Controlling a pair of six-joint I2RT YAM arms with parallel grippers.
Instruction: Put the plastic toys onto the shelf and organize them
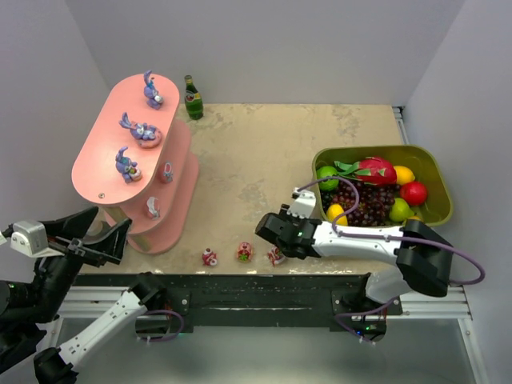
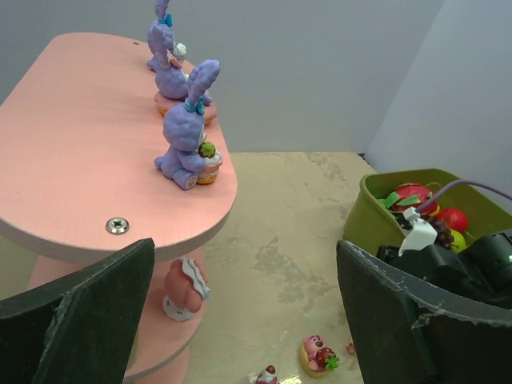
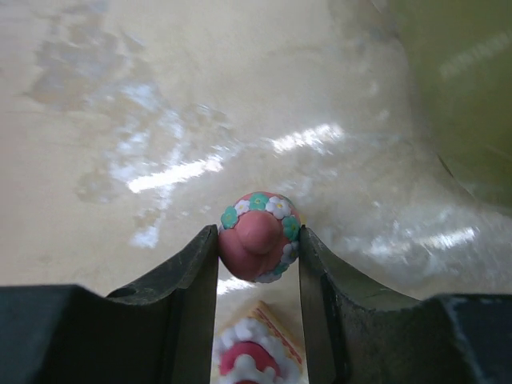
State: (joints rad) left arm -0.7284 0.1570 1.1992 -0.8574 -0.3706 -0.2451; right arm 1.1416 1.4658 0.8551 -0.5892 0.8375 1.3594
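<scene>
Jaws, right: closed narrow on a pink figurine [image 3: 258,240] crowned with teal and white flowers. Both right fingers [image 3: 192,280] press its sides, and it sits at their tips. Whether it rests on the surface [image 3: 160,96] cannot be told. A red-and-white toy [image 3: 252,352] shows in the gap below it, nearer my wrist. Beyond the tips lies bare surface, with the olive-green tub [image 3: 472,104] at far right.

Jaws, left: wide, nothing between the left fingers [image 2: 76,320], positioned at the near end of the shelf [image 2: 72,160]. A pink-and-white toy [image 2: 184,290] stands on a lower tier. Three purple bunny toys [image 2: 190,132] stand in a row on the top tier. Two small toys [image 1: 210,257] lie at the near surface edge, between shelf and right jaws.
</scene>
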